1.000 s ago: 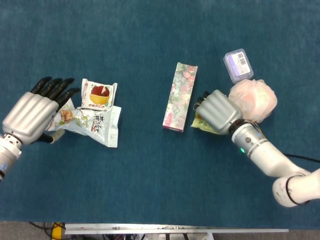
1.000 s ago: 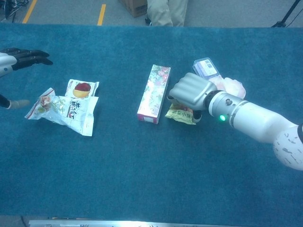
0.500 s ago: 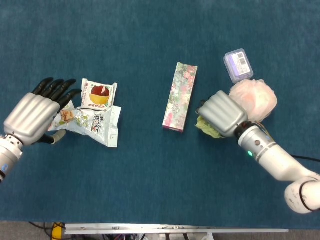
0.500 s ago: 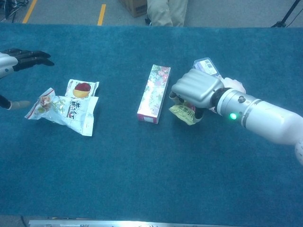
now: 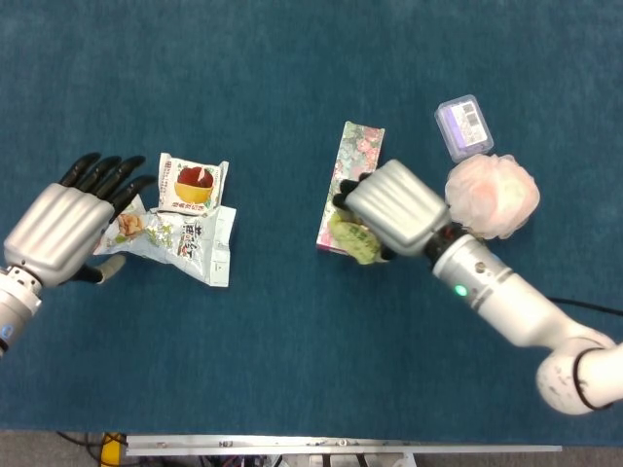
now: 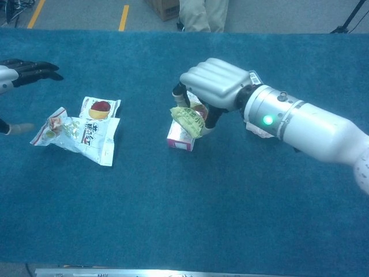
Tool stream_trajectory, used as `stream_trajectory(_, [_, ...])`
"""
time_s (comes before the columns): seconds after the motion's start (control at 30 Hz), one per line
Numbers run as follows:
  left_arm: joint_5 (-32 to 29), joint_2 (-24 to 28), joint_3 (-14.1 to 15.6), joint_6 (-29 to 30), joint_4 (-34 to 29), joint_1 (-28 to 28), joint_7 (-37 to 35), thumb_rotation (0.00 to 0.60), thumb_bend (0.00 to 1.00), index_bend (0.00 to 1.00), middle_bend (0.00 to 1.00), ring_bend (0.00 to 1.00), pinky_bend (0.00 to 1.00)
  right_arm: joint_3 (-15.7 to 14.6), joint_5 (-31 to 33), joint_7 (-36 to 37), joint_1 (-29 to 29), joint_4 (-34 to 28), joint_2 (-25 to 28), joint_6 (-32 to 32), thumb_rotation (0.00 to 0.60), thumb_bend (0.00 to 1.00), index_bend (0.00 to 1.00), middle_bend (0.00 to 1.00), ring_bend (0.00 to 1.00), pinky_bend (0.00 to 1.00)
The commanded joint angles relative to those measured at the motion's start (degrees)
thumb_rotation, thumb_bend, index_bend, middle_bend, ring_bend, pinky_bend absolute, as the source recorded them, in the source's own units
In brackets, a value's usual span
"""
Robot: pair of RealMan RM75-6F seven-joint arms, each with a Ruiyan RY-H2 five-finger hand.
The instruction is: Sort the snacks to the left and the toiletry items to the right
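The right robot hand is clamped on a small yellow-green snack bag, carrying it lifted off the counter and right above the near end of the flowered box. The bag looks light and crinkly; it sags from the fingers, so I'd guess it would slip if the pinch loosened, and a hold across its middle seems safer than one at an edge.

The left robot hand hovers with fingers spread apart, holding nothing, just beside the snack pile at the left, where the bag presumably belongs.

On the right lie a pink bath pouf and a small clear case, close together. The box looks stiff and easy to grip across its narrow sides.
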Motion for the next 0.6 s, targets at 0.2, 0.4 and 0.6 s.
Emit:
stream_trajectory(0.2, [-0.2,0.9,0.3,0.4,-0.8,0.6,0.5,0.6,0.27,0.08,0.0,0.0,0.01,4.7,4.7,-4.1,4.3,4.0,-6.4,-0.3,0.6,0.02,0.61,0.49,0.56,0.8])
stream_trajectory(0.4, [-0.2,1.5,0.2,0.6,-1.5,0.9,0.7,0.6,0.27,0.08,0.0,0.0,0.01,6.8,9.2,-7.9,7.7,6.5,-9.9,-0.3,0.6,0.01,0.61,0.49,0.54,0.8])
stream_trajectory(0.6, [-0.1,2.2,0.1,1.1,-2.4,1.2,1.1,0.6,0.27,0.08,0.0,0.0,0.01,8.0,11.1,-10.0,10.7,10.8,-14.7,0.0,0.6,0.01,0.61,0.47,0.5,0.78])
